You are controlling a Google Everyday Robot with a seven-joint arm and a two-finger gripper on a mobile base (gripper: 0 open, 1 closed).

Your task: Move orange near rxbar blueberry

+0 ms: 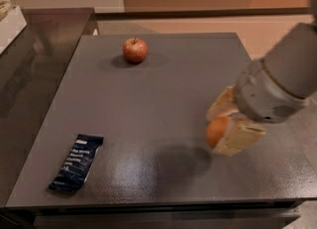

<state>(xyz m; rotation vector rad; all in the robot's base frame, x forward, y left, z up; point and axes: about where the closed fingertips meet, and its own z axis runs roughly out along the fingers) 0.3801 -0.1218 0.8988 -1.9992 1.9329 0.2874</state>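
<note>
The gripper clamped the orange above the table's right side — rxbar blueberry lay far left, slightly nearer the front.

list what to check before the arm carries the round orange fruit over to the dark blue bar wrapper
1. Grip: the gripper, over the right side of the grey table, is shut on the round orange fruit: ok.
2. Lift: the fruit's shadow lies apart from it on the tabletop, so it seems off the surface: ok.
3. Target in view: the flat navy rxbar blueberry wrapper lies near the front left corner: ok.
4. Path: the red-yellow apple sits far back, off the line to the wrapper: ok.
5. Fruit near wrapper: they are far apart: not ok.
6. Grip firmness: cannot tell.
</note>
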